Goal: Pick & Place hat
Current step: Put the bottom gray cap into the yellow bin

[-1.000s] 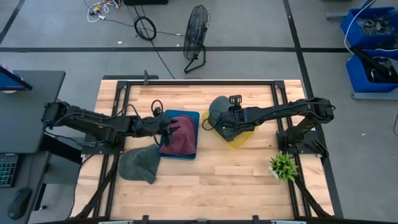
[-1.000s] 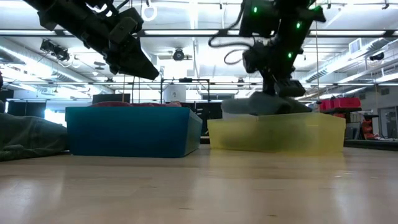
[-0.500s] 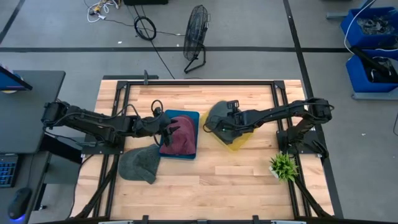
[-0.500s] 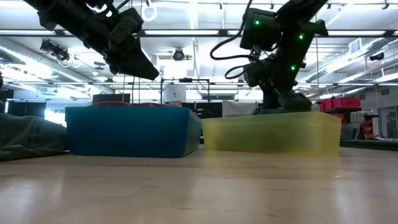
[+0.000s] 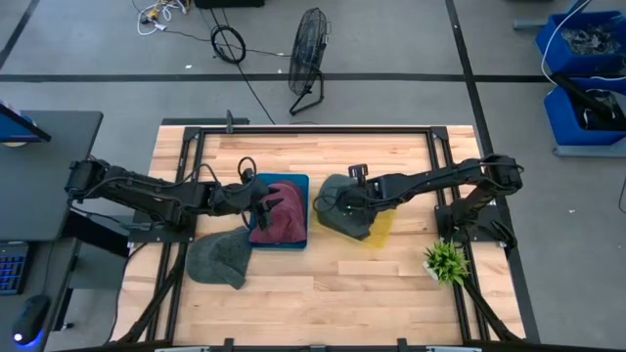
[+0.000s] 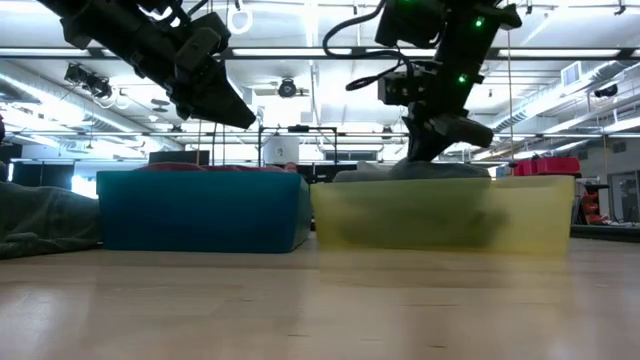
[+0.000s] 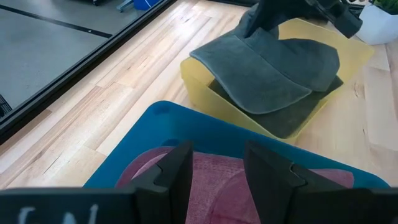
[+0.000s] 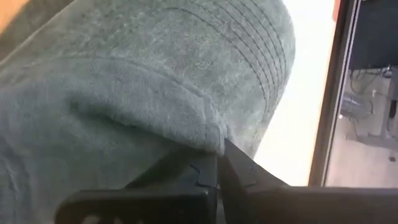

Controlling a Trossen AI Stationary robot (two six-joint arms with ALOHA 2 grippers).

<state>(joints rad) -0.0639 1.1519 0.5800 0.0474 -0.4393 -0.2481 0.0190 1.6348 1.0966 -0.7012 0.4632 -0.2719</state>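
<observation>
A dark grey cap lies across the left part of the yellow bin, with its brim over the bin's rim. My right gripper is over the bin, shut on this cap. A maroon hat lies in the blue bin. My left gripper hangs open just above the maroon hat and touches nothing. Another grey hat lies flat on the table, near the blue bin's near left corner. My right gripper pinches a fold of the cap's cloth at the crown between its two shut fingers. It comes slanting down from the table's right. The cap sits on the yellow bin, its brim pointing toward the blue bin.
The two bins stand side by side at the table's middle. A darker grey cloth lies under the cap inside the yellow bin. A small potted plant stands near the right near corner. Bare wood stretches along the near edge.
My right gripper has moved down and toward the table's near left, still shut on the cap. The cap has come from the bin's far side onto the bin's left part. The yellow bin has slid toward the near edge and the blue bin.
</observation>
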